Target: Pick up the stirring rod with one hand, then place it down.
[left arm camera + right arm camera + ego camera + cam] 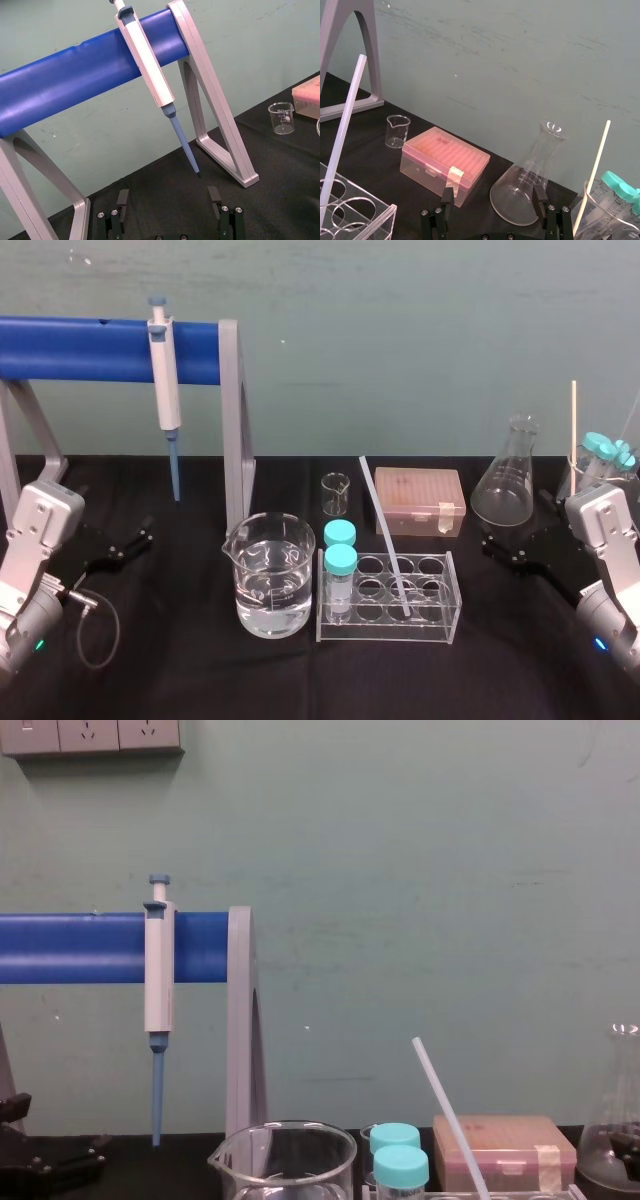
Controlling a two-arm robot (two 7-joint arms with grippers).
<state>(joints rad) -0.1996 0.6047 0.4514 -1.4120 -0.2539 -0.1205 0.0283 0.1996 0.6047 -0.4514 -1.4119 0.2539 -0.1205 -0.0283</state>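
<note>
The stirring rod (385, 535) is a thin translucent white rod. It leans in the clear tube rack (388, 625) at the table's middle, with its top tilted back and to the left. It also appears in the right wrist view (344, 127) and the chest view (448, 1115). My right gripper (510, 545) rests low at the right of the table, well right of the rod, open with nothing between its fingers (447, 196). My left gripper (125, 545) lies at the far left, open too, its fingers (122, 198) spread and empty.
A beaker of water (268, 575) stands left of the rack, which holds two teal-capped tubes (340, 575). Behind it are a small beaker (336, 493) and a pink tip box (420, 500). A conical flask (508, 480) and a cream stick (573, 420) stand right. A pipette (166, 400) hangs on the blue stand (100, 350).
</note>
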